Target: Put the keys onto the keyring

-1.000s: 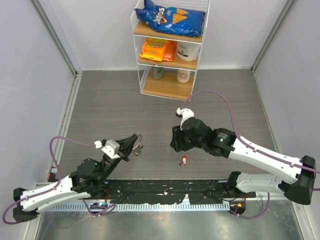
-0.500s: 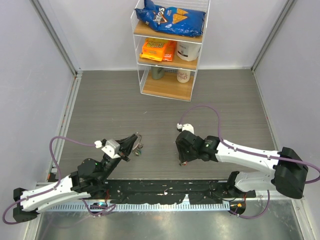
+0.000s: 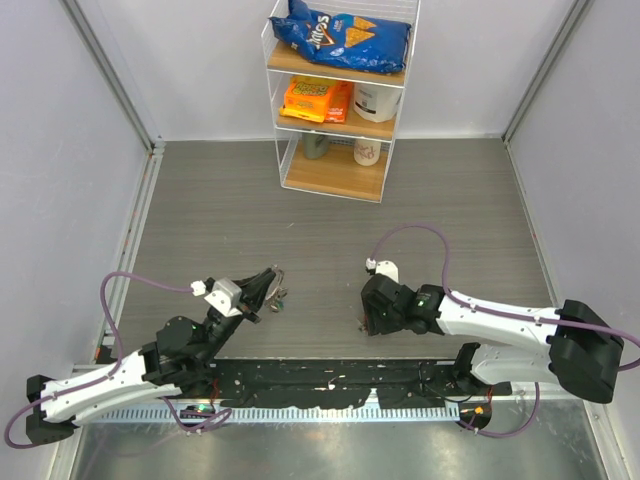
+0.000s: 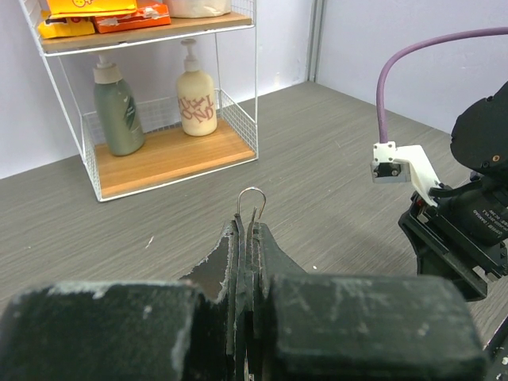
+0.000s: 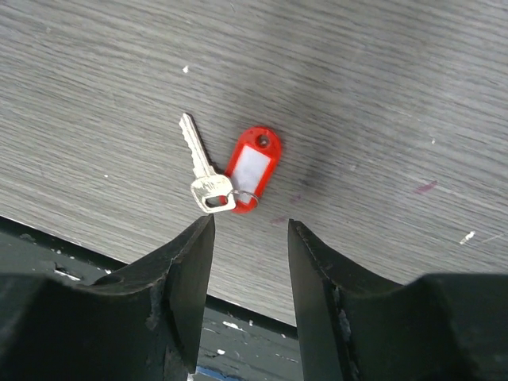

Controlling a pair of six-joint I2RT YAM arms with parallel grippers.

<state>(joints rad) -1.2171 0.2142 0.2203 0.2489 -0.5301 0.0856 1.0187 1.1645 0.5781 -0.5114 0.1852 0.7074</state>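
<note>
The key [image 5: 200,168] lay flat on the table [image 5: 381,95], blade toward 11 o'clock, linked by a small loop to a red tag [image 5: 254,163] at its 3 o'clock. Only the right wrist view showed this. From above, the right gripper [image 3: 372,320] covered nearly all of it. That gripper [image 5: 250,230] stood open, its tips at 6 o'clock of the key and apart from it.

The keyring [image 4: 252,200] was pinched in the shut left gripper [image 4: 248,234]. Only its top arc rose clear, with the rest hanging below the fingers. From above, the ring [image 3: 279,272] was a small loop at the left gripper [image 3: 268,283] tip, with something dark below it, too small to tell. Two bottles [image 4: 117,107] on the shelf [image 3: 330,172] stood at 12 o'clock.
</note>
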